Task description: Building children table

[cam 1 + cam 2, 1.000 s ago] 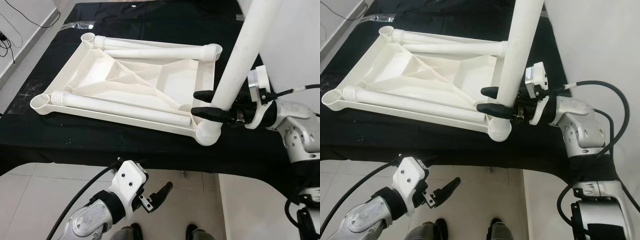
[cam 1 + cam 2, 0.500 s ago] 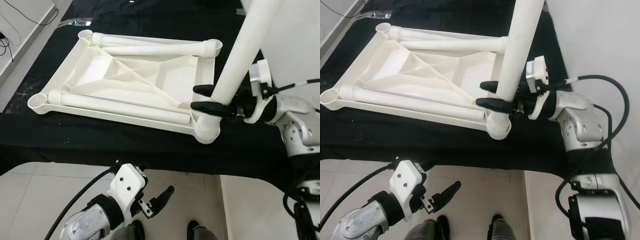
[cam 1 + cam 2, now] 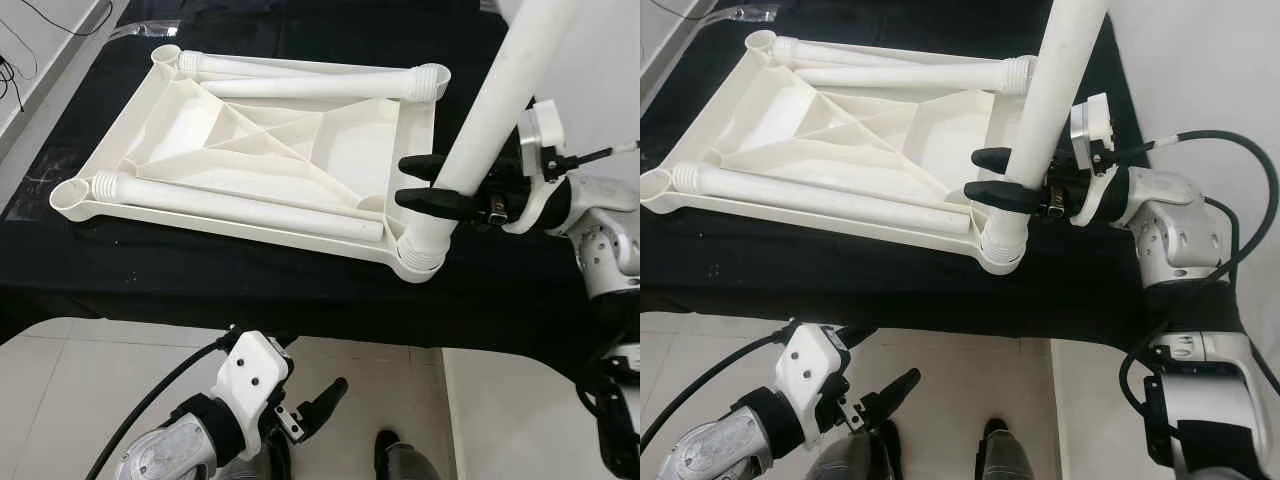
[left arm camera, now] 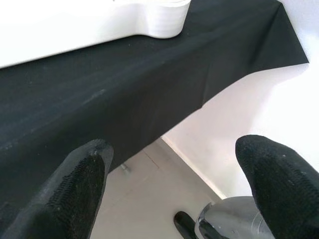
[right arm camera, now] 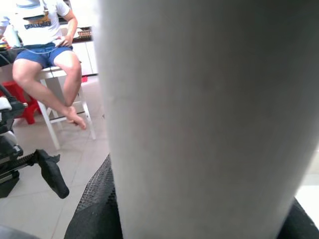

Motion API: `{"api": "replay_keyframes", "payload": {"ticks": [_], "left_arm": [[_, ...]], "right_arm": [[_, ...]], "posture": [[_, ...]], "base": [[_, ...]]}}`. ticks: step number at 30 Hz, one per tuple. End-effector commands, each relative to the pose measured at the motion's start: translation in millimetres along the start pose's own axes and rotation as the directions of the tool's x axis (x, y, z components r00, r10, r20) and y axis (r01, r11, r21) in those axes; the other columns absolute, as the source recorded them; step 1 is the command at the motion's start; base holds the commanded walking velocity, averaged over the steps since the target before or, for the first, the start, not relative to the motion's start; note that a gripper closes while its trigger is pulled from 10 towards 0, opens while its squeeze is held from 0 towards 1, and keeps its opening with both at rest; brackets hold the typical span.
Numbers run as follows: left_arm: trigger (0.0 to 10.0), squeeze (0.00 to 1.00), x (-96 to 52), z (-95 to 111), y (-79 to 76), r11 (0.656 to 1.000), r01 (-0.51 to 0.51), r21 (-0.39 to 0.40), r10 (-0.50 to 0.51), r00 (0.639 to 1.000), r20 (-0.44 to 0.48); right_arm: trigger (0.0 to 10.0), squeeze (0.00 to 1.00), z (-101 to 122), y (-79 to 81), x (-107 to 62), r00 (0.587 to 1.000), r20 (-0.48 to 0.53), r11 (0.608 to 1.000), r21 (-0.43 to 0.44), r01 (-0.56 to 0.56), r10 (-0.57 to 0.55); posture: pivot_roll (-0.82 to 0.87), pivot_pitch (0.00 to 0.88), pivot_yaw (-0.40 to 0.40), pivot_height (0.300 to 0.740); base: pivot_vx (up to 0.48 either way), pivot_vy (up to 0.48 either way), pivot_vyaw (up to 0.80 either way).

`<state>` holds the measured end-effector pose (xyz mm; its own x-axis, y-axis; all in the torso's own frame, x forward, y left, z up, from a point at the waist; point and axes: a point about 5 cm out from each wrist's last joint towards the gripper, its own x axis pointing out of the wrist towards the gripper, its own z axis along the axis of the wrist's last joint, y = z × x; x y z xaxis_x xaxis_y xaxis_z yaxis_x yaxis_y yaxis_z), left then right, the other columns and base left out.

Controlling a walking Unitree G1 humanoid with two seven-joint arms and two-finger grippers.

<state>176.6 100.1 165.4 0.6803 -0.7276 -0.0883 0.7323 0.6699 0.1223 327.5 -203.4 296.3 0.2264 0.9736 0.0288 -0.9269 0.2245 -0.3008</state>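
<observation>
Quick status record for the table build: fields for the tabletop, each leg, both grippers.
tabletop: upside down on black cloth
upright leg: standing in near right corner socket
loose legs: three lying on the tabletop
right gripper: shut on upright leg, low down
left gripper: open, idle below the cloth's edge

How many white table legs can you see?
4: one upright leg held by the right gripper at the near-right corner, three lying inside the upturned tabletop, two far and one near.
</observation>
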Motion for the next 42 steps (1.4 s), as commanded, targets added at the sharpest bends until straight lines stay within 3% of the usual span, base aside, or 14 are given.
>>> {"api": "replay_keyframes", "payload": {"ticks": [1,9,21,30,36,37,39,40,42], "left_arm": [[10.0,0.0,-4.2,-1,-3.0,1.0,0.019,-0.005,-0.019,1.0,-0.02],[10.0,0.0,-4.0,0,-2.8,1.0,0.018,-0.005,-0.018,1.0,-0.019],[10.0,0.0,-2.7,0,-2.3,1.0,0.018,-0.007,-0.018,1.0,-0.018],[10.0,0.0,-0.5,0,-1.6,1.0,0.015,-0.008,-0.015,1.0,-0.014],[10.0,0.0,1.1,0,-1.8,1.0,0.014,-0.013,-0.015,1.0,-0.011],[10.0,0.0,1.1,0,-1.8,1.0,0.014,-0.013,-0.015,1.0,-0.011],[10.0,0.0,1.8,-1,-2.2,1.0,0.013,-0.015,-0.013,1.0,-0.009],[10.0,0.0,1.8,-1,-2.2,1.0,0.013,-0.015,-0.013,1.0,-0.009],[10.0,0.0,2.2,-1,-2.3,1.0,0.01,-0.017,-0.01,1.0,-0.006]], "right_arm": [[10.0,0.0,-21,6.9,-0.3,0.996,-0.078,0.997,0.075,-0.035,0.041],[10.0,0.0,-7,28.1,20.9,0.958,-0.087,0.962,0.029,-0.273,0.274],[10.0,0.0,-10,21.2,28.0,0.954,-0.137,0.963,0.01,-0.268,0.267],[10.0,0.0,-15,17.9,29.5,0.981,-0.124,0.989,0.015,-0.147,0.148],[10.0,0.0,-28,18.7,26.3,0.984,-0.153,0.994,0.048,0.102,-0.093],[10.0,0.0,-28,18.7,26.3,0.984,-0.153,0.994,0.048,0.102,-0.093],[10.0,0.0,-37,25.6,23.9,0.949,-0.187,0.96,0.068,0.27,-0.254],[10.0,0.0,-37,25.6,23.9,0.949,-0.187,0.96,0.068,0.27,-0.254],[10.0,0.0,-46,36.8,23.1,0.869,-0.218,0.881,0.07,0.468,-0.444]], "posture": [[0.06,0.382,0.046,0.74],[0.06,0.385,0.047,0.74],[0.05,0.383,0.045,0.74],[0.04,0.381,0.038,0.74],[0.02,0.376,0.023,0.74],[0.02,0.376,0.023,0.74],[0.01,0.373,0.006,0.74],[0.01,0.373,0.006,0.74],[0.01,0.373,0.006,0.74]], "base": [[0.0,0.0,0.0],[0.0,0.0,0.0],[0.0,0.0,0.0],[0.0,0.0,0.0],[0.0,0.0,0.0],[0.0,0.0,0.0],[0.0,0.0,0.0],[0.0,0.0,0.0],[0.0,0.0,0.0]]}}
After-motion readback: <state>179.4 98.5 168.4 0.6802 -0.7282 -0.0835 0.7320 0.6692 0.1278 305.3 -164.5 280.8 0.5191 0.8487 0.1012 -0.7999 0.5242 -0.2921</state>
